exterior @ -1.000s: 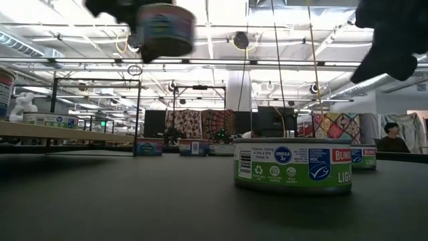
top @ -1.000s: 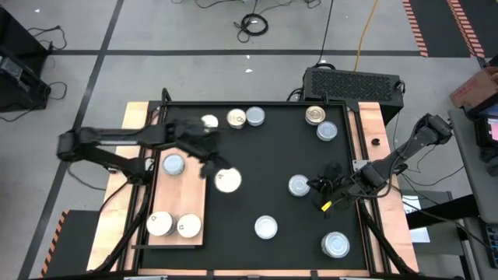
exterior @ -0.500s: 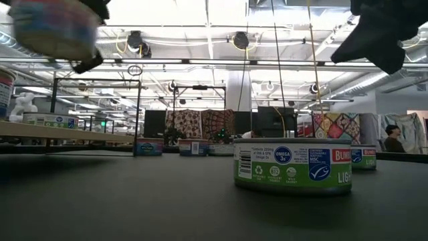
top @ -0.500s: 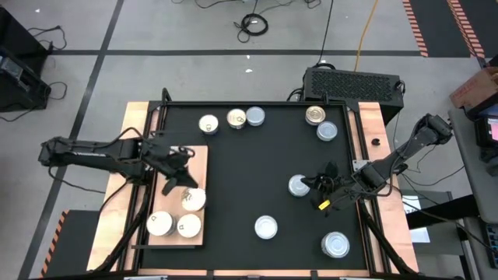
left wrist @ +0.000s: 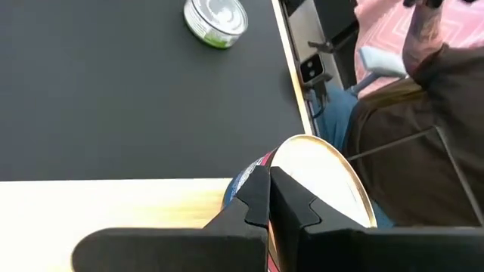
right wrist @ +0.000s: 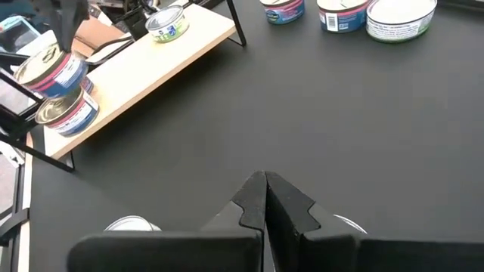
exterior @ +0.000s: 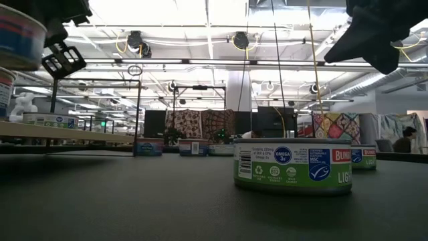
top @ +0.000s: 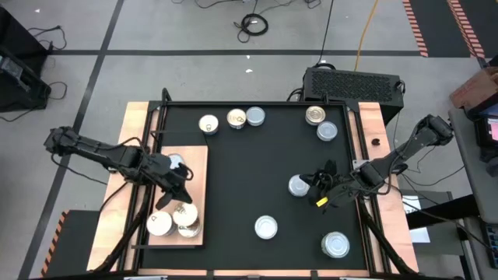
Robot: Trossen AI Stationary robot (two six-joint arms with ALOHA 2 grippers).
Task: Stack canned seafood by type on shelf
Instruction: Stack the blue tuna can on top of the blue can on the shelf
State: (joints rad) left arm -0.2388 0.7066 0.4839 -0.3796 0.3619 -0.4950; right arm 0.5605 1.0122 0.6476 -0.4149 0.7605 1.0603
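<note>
The left gripper [top: 177, 194] hung over the shelf [top: 198, 159], pinching a can [left wrist: 321, 181] just above a can [top: 187, 225] already there – the stacking step, apparently. Next call: line up, lower, release. The right gripper [top: 320, 185] (fingers pressed together, empty) waited near a loose can [top: 299, 185].

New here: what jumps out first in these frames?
The left gripper over the light-brown wooden shelf board at the black mat's left edge, holding a cream-topped round tin above the two tins there. Silver-topped and cream-topped tins lie scattered across the black mat. The right gripper waits shut at the right.
</note>
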